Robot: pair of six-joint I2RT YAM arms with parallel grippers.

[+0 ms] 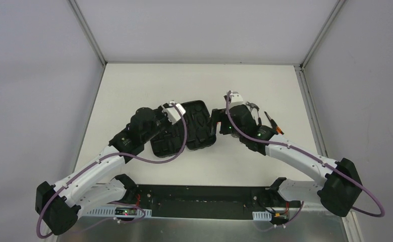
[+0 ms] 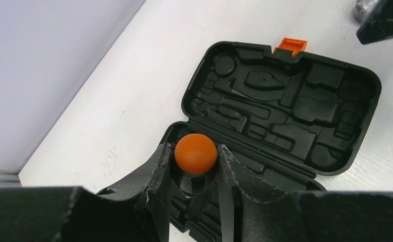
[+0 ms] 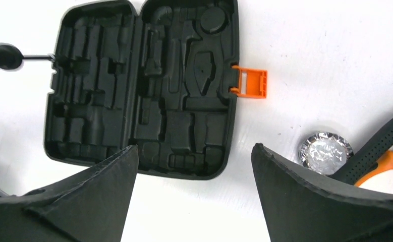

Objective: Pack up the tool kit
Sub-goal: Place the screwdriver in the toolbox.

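Observation:
The tool kit's black case (image 2: 285, 101) lies open and flat on the white table, its moulded slots empty and its orange latch (image 2: 290, 45) at the outer edge. My left gripper (image 2: 193, 147) is shut on a screwdriver (image 2: 196, 153) with a round orange cap, held over the case's near half. In the right wrist view the screwdriver's black handle (image 3: 0, 55) shows at the far left, with its shaft tip high above the case's edge. My right gripper (image 3: 194, 147) stands open and empty above the table, just off the case's latch-side corner.
A shiny silver roll (image 3: 325, 151) and orange-and-black pliers (image 3: 381, 151) lie on the table to the right of the case, beside my right arm. In the top view the pliers (image 1: 274, 123) are hidden by my right arm, and both arms meet over the case (image 1: 199, 128).

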